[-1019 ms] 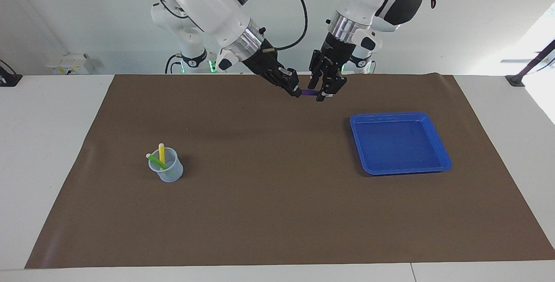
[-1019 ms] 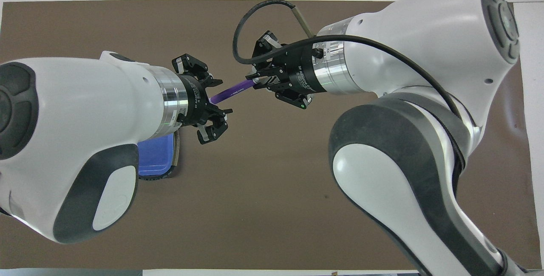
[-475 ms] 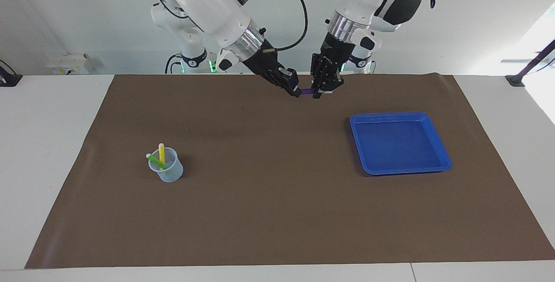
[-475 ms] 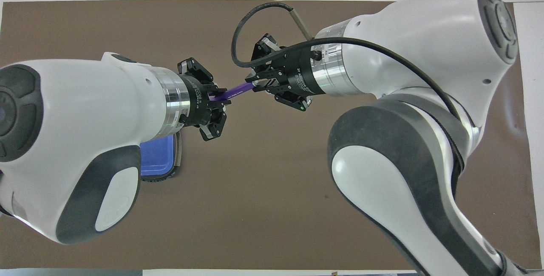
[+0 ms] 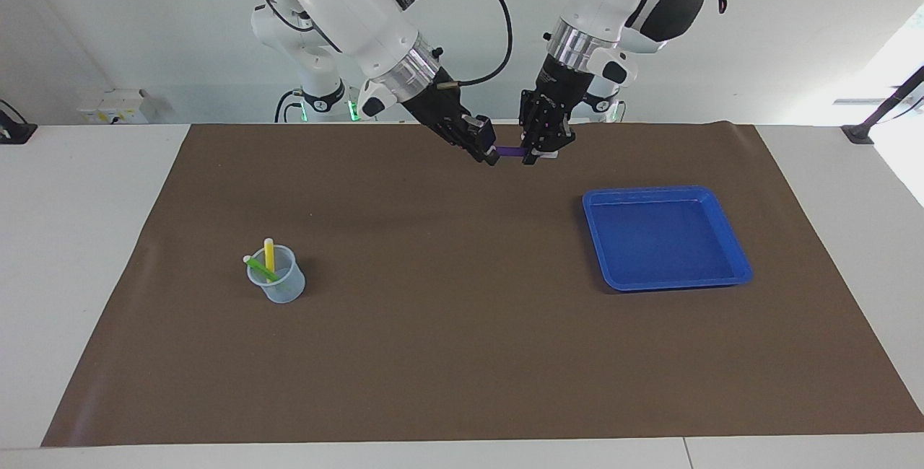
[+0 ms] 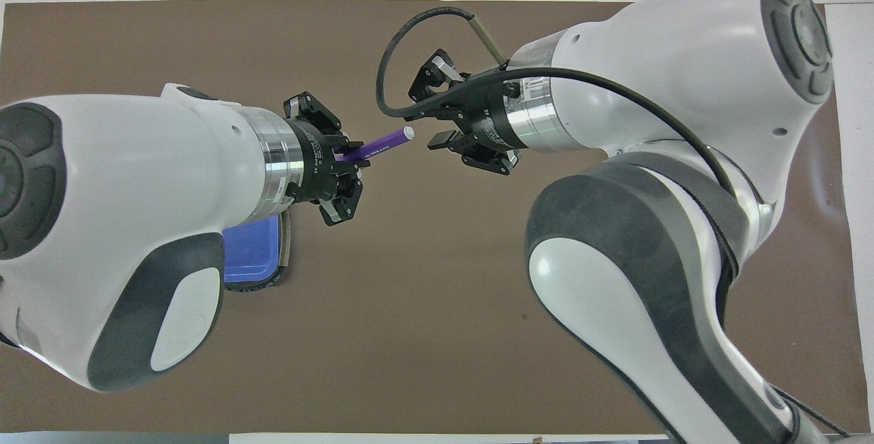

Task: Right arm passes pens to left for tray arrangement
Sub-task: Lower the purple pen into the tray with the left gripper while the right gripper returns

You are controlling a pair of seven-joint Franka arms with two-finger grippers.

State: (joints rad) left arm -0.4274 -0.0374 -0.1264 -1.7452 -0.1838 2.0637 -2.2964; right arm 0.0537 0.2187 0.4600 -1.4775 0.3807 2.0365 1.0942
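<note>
I count three pens, one tray, one cup, and my two grippers. The purple pen (image 6: 377,145) is slim, with a pale cap end that points toward my right gripper; it hangs level in the air over the middle part of the mat. The yellow pen (image 5: 269,254) stands nearly upright in the small clear cup (image 5: 277,275), and the green pen (image 5: 260,268) leans across it in the same cup, toward my right arm's end of the mat. The blue tray (image 5: 735,252), square with rounded corners and a raised rim, sits flat toward my left arm's end of the mat, with no pen in it.

My left gripper (image 6: 347,156) is clamped on the purple pen's dark end, wrist angled down from my base. My right gripper (image 6: 437,131) faces it just beside the pale cap; its fingers are parted and clear of the pen, a gap showing between them and the cap from overhead. Both arms slant inward so the grippers nearly meet above the mat.
</note>
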